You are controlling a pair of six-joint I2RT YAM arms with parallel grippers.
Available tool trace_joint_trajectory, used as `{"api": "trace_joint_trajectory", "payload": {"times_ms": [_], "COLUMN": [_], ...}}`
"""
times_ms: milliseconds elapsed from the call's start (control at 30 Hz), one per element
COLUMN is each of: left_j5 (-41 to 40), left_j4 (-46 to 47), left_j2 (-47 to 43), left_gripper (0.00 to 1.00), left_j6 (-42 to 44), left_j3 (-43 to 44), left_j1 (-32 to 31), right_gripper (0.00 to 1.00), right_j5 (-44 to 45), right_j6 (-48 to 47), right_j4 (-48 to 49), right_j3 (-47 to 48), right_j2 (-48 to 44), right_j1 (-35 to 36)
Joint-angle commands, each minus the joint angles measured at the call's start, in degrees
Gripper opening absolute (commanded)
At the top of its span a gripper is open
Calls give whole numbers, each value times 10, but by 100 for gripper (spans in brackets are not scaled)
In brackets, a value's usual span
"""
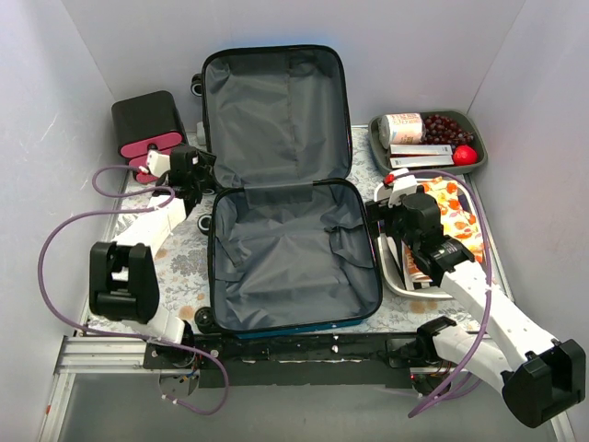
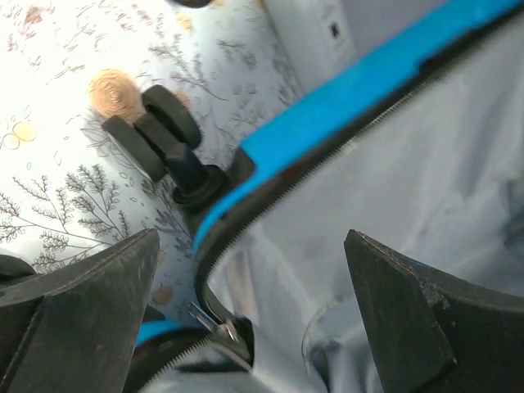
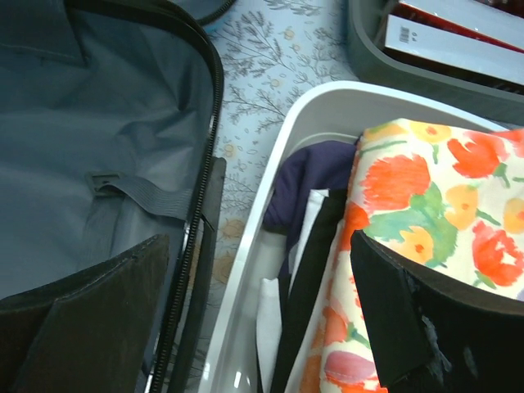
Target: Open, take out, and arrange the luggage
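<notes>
Left gripper [image 2: 250, 274], right gripper [image 3: 259, 254] spread; one luggage [image 1: 285, 267]

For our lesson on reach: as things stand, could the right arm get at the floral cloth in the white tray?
Probably yes. The right gripper hangs open over the white tray, and the floral cloth lies uppermost there with nothing covering it.

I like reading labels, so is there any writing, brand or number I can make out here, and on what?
Nothing here can be read.
Reddish print on the round container: too small to read.
Barcode and print on the flat box: too blurred to read.
</notes>
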Motion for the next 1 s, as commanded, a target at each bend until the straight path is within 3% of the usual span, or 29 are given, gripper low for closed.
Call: {"api": "trace_joint_trajectory", "payload": {"times_ms": [0, 133, 233, 367, 467, 733, 967], "left_j5": [38, 105, 83, 34, 67, 113, 99], "left_j4": [-19, -44, -58, -182, -214, -114, -119], "left_j2": [-52, -6, 55, 174, 221, 89, 21], "left_gripper": [98, 98, 98, 98, 98, 98, 98], "left_j6": [158, 312, 358, 402, 392, 362, 363], "left_j3": [39, 144, 211, 392, 451, 311, 256], "left_j1": [-14, -15, -8, -4, 9, 11, 11], "right_gripper": [98, 98, 98, 98, 98, 98, 98], "right_j5": [-38, -61, -76, -75, -69, -11, -5], "right_j6": [21, 37, 43, 44, 45, 73, 91], "right_j4": [56, 57, 57, 48, 39, 31, 43], "right_j3": [30, 37, 32, 26, 21, 14, 9], "right_j2": [7, 13, 5, -7, -15, -36, -58], "right_j1": [4, 4, 4, 4, 4, 4, 4]}}
